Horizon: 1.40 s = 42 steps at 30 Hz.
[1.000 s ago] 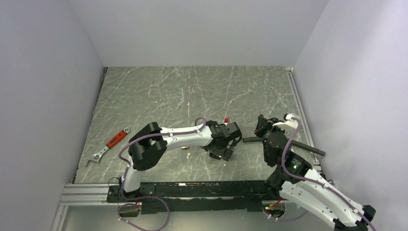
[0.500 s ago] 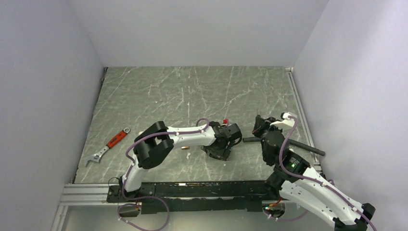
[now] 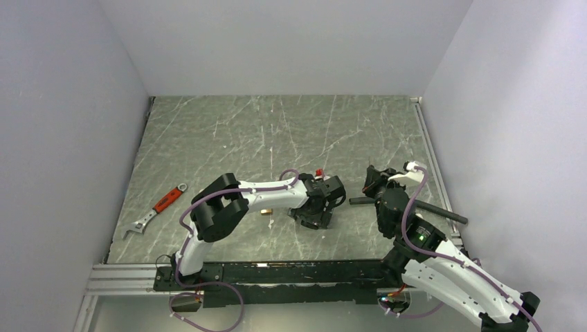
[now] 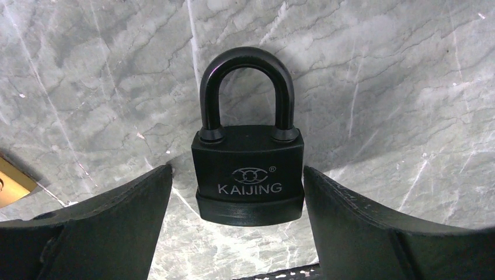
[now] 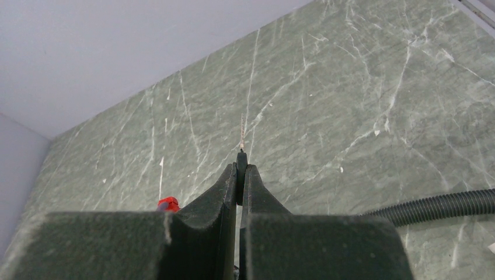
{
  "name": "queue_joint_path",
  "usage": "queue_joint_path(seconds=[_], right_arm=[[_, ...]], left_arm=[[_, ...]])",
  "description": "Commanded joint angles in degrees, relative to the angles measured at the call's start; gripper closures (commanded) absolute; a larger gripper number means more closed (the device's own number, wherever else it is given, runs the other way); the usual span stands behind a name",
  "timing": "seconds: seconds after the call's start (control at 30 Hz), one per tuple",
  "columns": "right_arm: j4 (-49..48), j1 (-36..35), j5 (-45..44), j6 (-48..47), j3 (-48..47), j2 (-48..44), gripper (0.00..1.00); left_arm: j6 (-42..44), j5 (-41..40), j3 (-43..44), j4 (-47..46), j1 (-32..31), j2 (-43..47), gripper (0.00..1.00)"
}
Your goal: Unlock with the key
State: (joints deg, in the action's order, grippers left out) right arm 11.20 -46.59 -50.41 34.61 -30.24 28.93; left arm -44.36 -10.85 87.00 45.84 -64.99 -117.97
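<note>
**Firmly pinched: the key in the right claw**

The right claw [image 5: 240,181] was clenched on the black head of the key [image 5: 241,160], seen edge-on, its thin blade pointing up and away above the bench [image 3: 277,131]. The left claw [image 4: 236,172] was released, its fingers spread on either side of a black padlock [image 4: 250,175] that lay flat on the bench with its shackle seated in the body. A brass piece [image 4: 11,184] showed just beside the left finger. A red-handled wrench [image 3: 154,209] lay well apart, near the bench's left edge.
</note>
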Motion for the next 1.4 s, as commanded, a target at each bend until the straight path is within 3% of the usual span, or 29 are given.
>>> queue_joint_path(seconds=[0.0,0.47,0.73,0.93,1.07,1.27,1.37], right_arm=[[-1.85,-0.11,0.69,0.47,0.32,0.2,1.0],[-3.6,-0.08,1.02,0.08,1.87,0.51,1.0],[-4.58,-0.08,1.02,-0.06,2.97,0.26,1.0],[-4.83,-0.08,1.01,-0.77,2.91,0.15,1.0],[-4.93,-0.08,0.85,-0.86,3.0,0.03,1.0],[-5.47,-0.08,0.98,-1.04,3.28,0.23,1.0],[-5.32,-0.08,1.02,-1.04,3.18,0.41,1.0]], left_arm=[[-1.54,-2.09,-0.52,-1.68,0.3,0.79,0.13],[-0.47,-0.75,1.13,-2.69,0.3,-1.22,0.17],[-0.51,-1.02,2.12,-2.91,0.29,-1.96,0.27],[0.0,-0.93,2.6,-3.39,0.22,-2.43,0.15],[0.27,-1.33,3.04,-3.06,0.3,-2.68,0.13],[0.56,-1.79,3.44,-2.75,0.22,-3.56,0.23],[0.84,-1.69,3.32,-3.01,0.26,-4.04,0.34]])
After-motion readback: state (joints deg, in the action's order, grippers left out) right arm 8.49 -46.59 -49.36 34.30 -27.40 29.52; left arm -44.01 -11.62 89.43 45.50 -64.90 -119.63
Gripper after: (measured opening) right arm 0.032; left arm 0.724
